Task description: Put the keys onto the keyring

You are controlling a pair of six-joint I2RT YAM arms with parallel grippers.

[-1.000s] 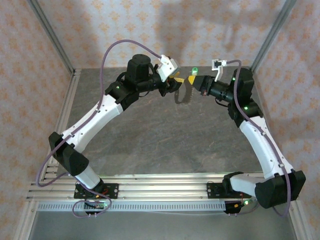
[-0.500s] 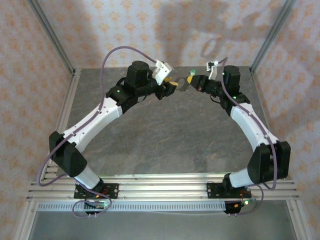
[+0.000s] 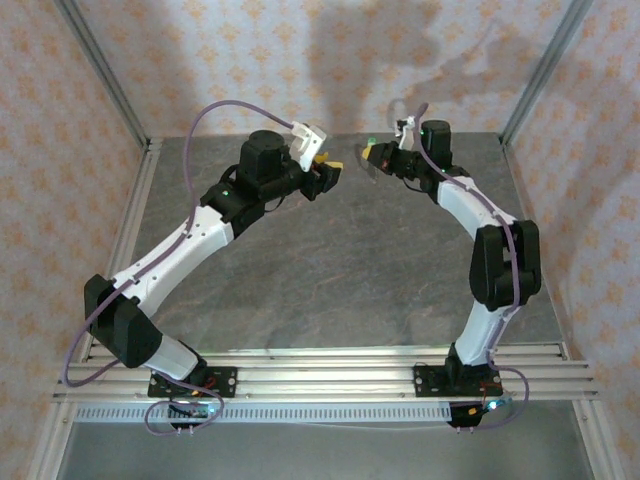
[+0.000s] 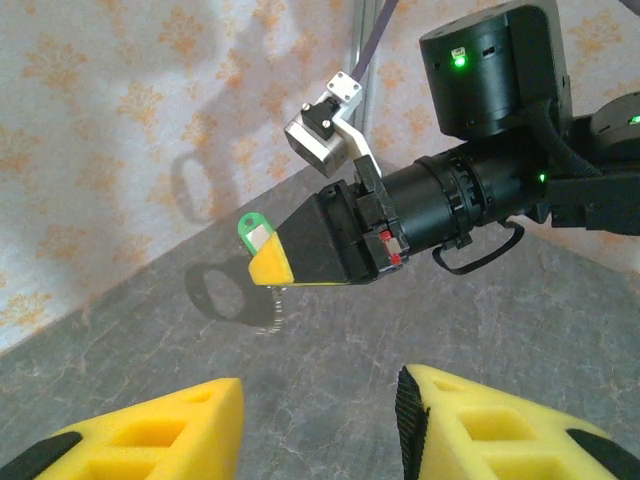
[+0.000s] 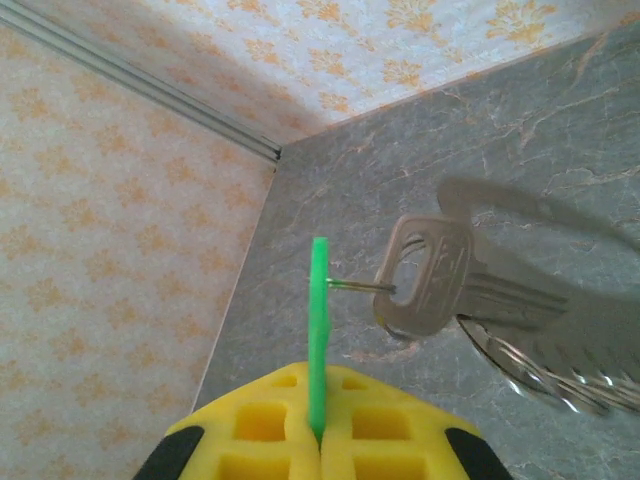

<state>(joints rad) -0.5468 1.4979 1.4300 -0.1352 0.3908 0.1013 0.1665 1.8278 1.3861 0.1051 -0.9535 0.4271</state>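
The right gripper (image 3: 372, 152) is clamped on a flat green tag (image 5: 319, 320), its yellow pads (image 5: 380, 430) pressed together with the tag standing edge-on between them. From the tag a thin wire keyring (image 5: 355, 286) runs sideways through the hole in the head of a silvery key (image 5: 428, 272). That key's blade points away to the right, and a second toothed blade shows just below it, so the keys hang on the keyring beside the tag, off the table (image 3: 330, 270).

Seen from above, this bundle is held near the table's far edge, a little right of its middle (the keys themselves are too small to make out there). In the left wrist view the tag (image 4: 252, 231) sticks out past the right gripper's tip, with something thin dangling under it and a shadow on the table below.

The left gripper (image 3: 333, 167) faces the right one, near it but apart. Its fingers (image 4: 150, 435) are spread with nothing between them.
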